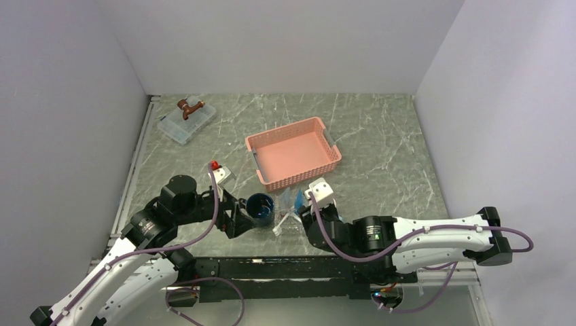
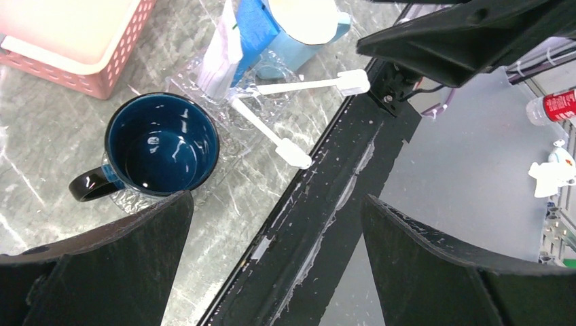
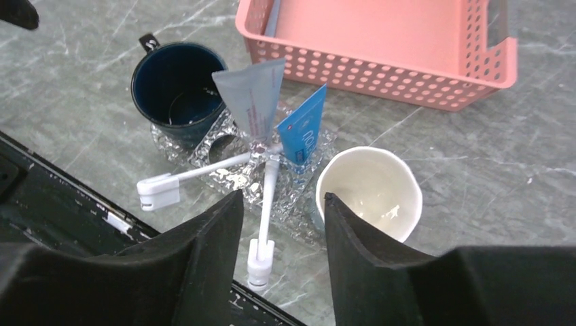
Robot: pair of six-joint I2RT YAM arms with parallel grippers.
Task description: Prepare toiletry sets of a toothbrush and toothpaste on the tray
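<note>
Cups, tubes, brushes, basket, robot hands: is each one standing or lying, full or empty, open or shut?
Dark blue mug: upright, empty.
White cup: upright, looks empty.
Toothpaste tubes: standing on end on the tray, wide ends up.
Toothbrushes: lying down, ends sticking out past the tray.
Pink basket: upright, empty.
Left gripper: open, holding nothing.
Right gripper: open, holding nothing.
</note>
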